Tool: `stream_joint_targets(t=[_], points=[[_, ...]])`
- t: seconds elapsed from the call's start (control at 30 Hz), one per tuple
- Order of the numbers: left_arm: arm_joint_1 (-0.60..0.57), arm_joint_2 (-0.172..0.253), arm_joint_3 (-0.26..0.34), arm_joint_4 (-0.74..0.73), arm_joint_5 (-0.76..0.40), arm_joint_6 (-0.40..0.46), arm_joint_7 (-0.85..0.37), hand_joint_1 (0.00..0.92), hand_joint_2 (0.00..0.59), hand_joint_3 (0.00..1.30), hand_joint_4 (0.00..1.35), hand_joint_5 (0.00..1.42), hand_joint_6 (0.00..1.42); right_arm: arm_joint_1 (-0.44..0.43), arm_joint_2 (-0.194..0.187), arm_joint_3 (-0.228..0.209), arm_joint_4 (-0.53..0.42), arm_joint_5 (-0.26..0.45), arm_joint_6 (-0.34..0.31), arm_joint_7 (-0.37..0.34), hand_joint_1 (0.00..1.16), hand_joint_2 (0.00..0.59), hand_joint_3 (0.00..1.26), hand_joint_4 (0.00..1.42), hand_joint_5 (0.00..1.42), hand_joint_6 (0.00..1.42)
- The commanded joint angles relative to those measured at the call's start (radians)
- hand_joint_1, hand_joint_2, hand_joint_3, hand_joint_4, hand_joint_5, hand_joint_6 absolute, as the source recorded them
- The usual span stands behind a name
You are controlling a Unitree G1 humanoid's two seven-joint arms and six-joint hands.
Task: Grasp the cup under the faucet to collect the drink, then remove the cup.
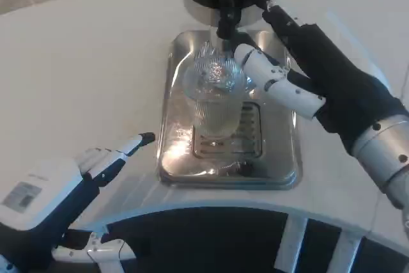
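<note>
Cup (217, 103): clear ribbed glass, upright, standing on the metal drip tray (281, 164) over its slotted grate, directly beneath the black faucet (225, 14); I read pale liquid in its lower part.
Long axis: vertical, in line with the faucet above.
Right robot hand (278, 81): I see its white fingers spread up by the faucet, well above the cup's rim; they are not yet touching the cup.
Left robot hand (108, 161): fingers stretched out and apart, holding nothing, raised above the white surface (83, 62) well to the left of the tray.
Key relation: the cup lies below my right robot hand, which is far higher than the left one.
Next move, my judgement: working the faucet with my right hand while the cup stays on the tray, then drawing the cup out upright.
</note>
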Motion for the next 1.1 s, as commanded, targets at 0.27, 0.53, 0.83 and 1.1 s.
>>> stream_joint_targets(t=[0.27,0.53,0.83,1.1], points=[[0.026,0.008,0.024,-0.013,-0.02,0.005,-0.029,0.098,0.076,0.09,0.08,0.15,0.26,-0.048,-0.034,0.043,0.025,0.097,0.041,-0.069,0.25,0.502,0.0,0.0,0.0,0.0],[0.037,0.021,0.042,-0.012,-0.028,-0.003,-0.047,0.097,0.076,0.09,0.08,0.15,0.26,-0.073,-0.04,0.074,0.053,0.155,0.049,-0.11,0.25,0.505,0.0,0.0,0.0,0.0],[0.059,0.026,0.063,-0.021,-0.044,0.009,-0.063,0.097,0.076,0.1,0.08,0.15,0.26,-0.099,-0.059,0.092,0.083,0.225,0.05,-0.141,0.22,0.493,0.0,0.0,0.0,0.0],[0.075,0.023,0.079,-0.037,-0.051,0.019,-0.071,0.097,0.075,0.1,0.09,0.15,0.26,-0.118,-0.118,0.133,0.064,0.248,0.07,-0.119,0.19,0.487,0.0,0.0,0.0,0.0]])
